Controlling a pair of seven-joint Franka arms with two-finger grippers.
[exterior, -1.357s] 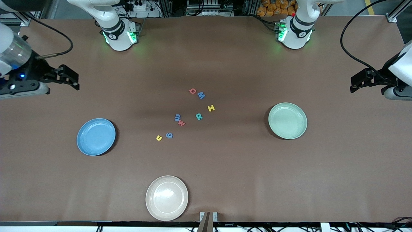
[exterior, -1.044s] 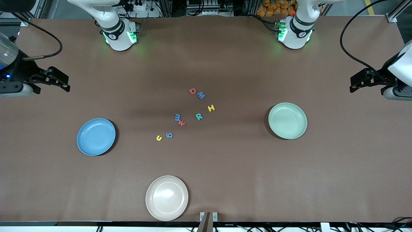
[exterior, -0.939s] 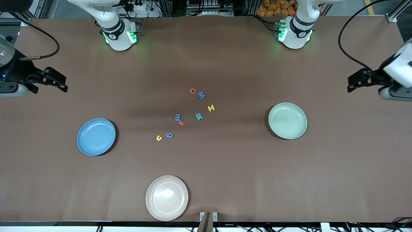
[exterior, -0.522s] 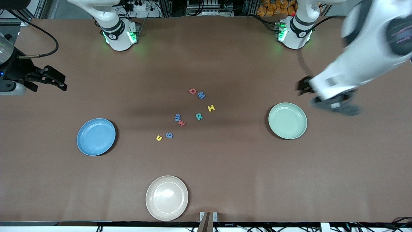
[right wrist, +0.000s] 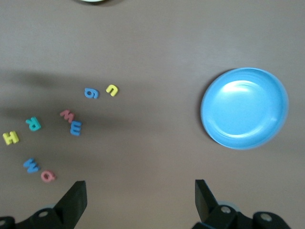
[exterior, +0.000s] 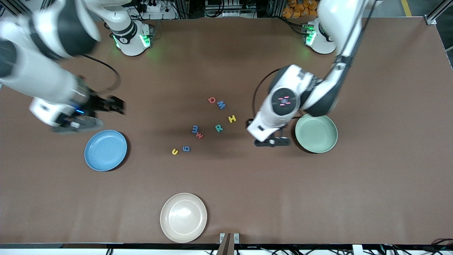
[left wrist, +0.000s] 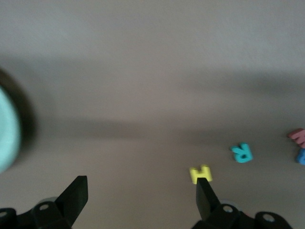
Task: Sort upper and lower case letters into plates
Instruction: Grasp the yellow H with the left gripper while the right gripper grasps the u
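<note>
Small letters lie in the table's middle: red Q point(exterior: 211, 100), blue W point(exterior: 221, 105), yellow H point(exterior: 232, 119), teal R point(exterior: 219, 128), blue m point(exterior: 195, 129), red m point(exterior: 199, 135), blue g point(exterior: 186, 148) and yellow u point(exterior: 174, 151). The blue plate point(exterior: 105, 150) sits toward the right arm's end, the mint plate point(exterior: 316, 132) toward the left arm's end; both hold nothing. My left gripper point(left wrist: 143, 187) hangs open over bare table between the H point(left wrist: 200, 173) and the mint plate point(left wrist: 7, 133). My right gripper point(exterior: 116, 105) is open over the table beside the blue plate point(right wrist: 244, 108).
A cream plate point(exterior: 183, 217) rests near the table's front edge, nearer to the front camera than the letters. The left arm's white wrist point(exterior: 279, 106) hangs over the table close to the mint plate's rim. The brown table top point(exterior: 371, 184) stretches wide around the plates.
Both arms have swung in from the table's ends toward the middle, the left one to beside the H, the right one to near the blue plate. Letters and plates have not moved.
</note>
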